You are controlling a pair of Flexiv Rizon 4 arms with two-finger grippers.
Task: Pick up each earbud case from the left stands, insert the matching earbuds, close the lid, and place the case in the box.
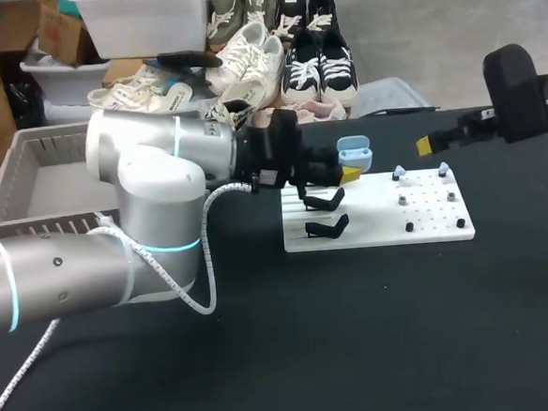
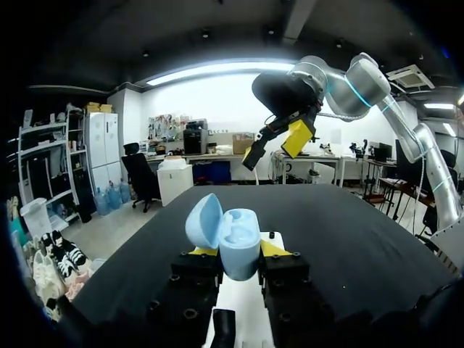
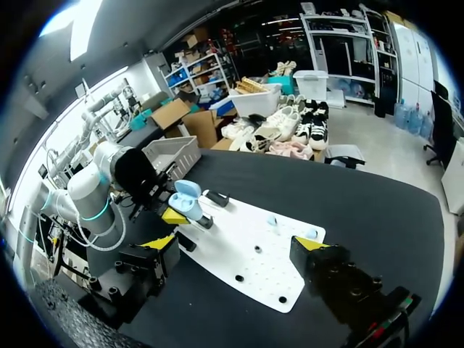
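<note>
Head view: at frame centre the left gripper [image 1: 345, 172] is clamped on the pale blue case [image 1: 355, 150], which has its lid open, at the upper edge of the white board [image 1: 379, 231]. Both black stands [image 1: 325, 200] on the board's left side are bare. Two earbuds [image 1: 399, 171] sit at the board's upper right, with the right gripper [image 1: 428, 145] just beyond them. No case shows in the grey box [image 1: 27, 176] at upper left.

Left wrist view: yellow tips pinch the case from both sides. Its wells look unfilled.

Right wrist view: the right gripper's fingers stand wide apart, holding nothing, with the earbuds ahead of them.

Pickup looks done. Inserting, closing and boxing remain.
</note>
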